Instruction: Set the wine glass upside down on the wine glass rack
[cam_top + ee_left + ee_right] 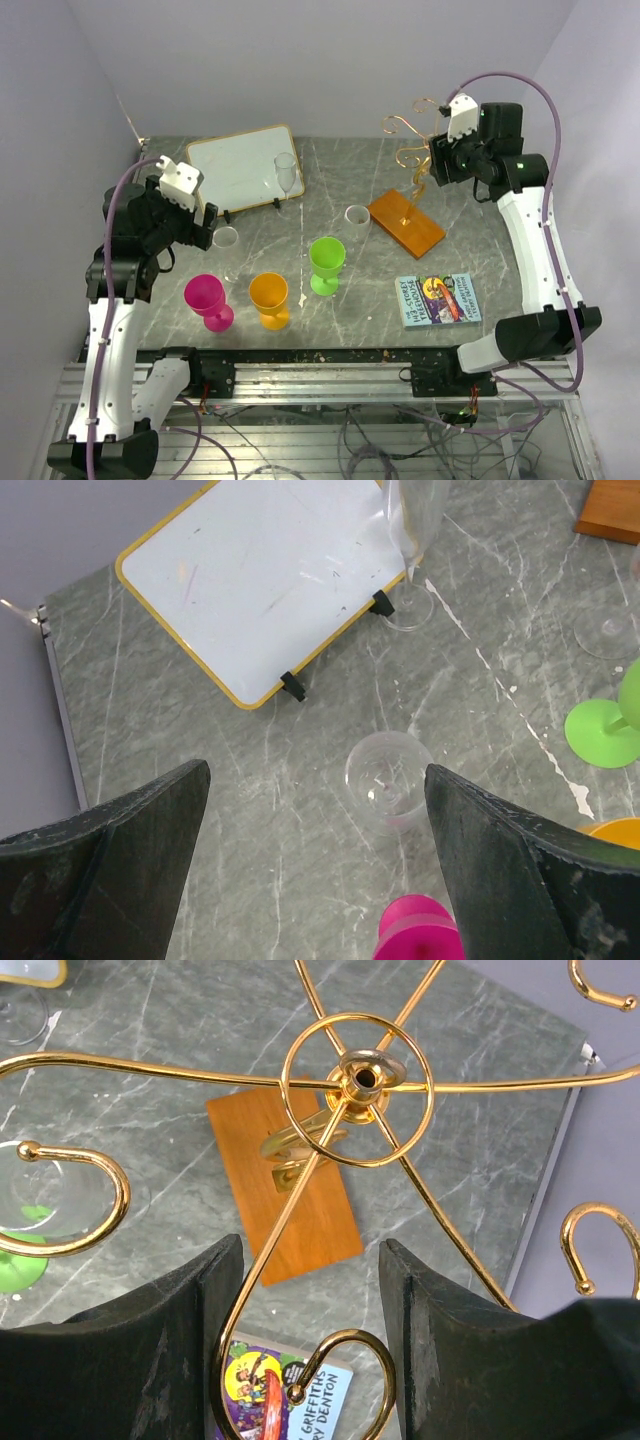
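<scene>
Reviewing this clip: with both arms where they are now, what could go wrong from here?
1. The right gripper hangs over the wine glass rack, with one of its curled arms running between the parted fingers. A sideways move could snag the arm and tip the rack.
2. The left gripper is wide open above the clear glass, with the pink goblet close beside it. Coming down, a finger could knock the goblet over.

Lighting: bright, even, diffuse, from overhead. Shadows: you got soft, faint ones on the counter [350,180]. Glare: you had small glints on the gold wine glass rack [358,1078]. Focus: your top view was sharp; wrist-view foregrounds were slightly soft.
</scene>
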`<state>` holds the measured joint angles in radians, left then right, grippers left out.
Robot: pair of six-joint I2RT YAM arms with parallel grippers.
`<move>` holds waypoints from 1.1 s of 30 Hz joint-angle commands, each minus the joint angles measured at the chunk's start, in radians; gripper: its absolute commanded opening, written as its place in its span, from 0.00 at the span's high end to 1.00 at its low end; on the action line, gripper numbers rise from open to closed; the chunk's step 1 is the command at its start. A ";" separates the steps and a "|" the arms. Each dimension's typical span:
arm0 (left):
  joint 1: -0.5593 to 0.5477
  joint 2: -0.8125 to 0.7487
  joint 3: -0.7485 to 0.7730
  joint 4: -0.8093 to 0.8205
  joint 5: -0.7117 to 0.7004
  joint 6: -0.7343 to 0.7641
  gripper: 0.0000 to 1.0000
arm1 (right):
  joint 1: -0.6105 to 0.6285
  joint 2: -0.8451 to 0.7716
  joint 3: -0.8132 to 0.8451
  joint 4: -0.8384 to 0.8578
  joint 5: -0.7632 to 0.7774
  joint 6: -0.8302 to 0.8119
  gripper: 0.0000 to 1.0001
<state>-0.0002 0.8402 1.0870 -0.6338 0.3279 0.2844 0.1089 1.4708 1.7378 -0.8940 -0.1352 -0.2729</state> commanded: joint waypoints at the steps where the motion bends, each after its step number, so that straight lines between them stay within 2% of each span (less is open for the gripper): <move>1: 0.012 -0.020 -0.019 0.017 0.042 0.004 0.01 | 0.024 -0.060 -0.050 0.079 0.029 0.068 0.89; 9: 0.013 0.022 -0.022 -0.025 -0.051 0.025 0.01 | 0.033 -0.090 -0.088 0.085 -0.010 0.099 0.77; 17: 0.012 0.121 0.010 -0.133 -0.055 0.033 0.01 | 0.033 -0.090 -0.072 0.069 -0.057 0.101 0.58; 33: 0.011 0.180 0.010 -0.148 -0.054 0.043 0.01 | 0.032 -0.094 -0.043 0.047 -0.097 0.103 0.31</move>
<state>0.0029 0.9951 1.0595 -0.7605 0.2878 0.3187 0.1337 1.4029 1.6642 -0.8394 -0.1947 -0.1928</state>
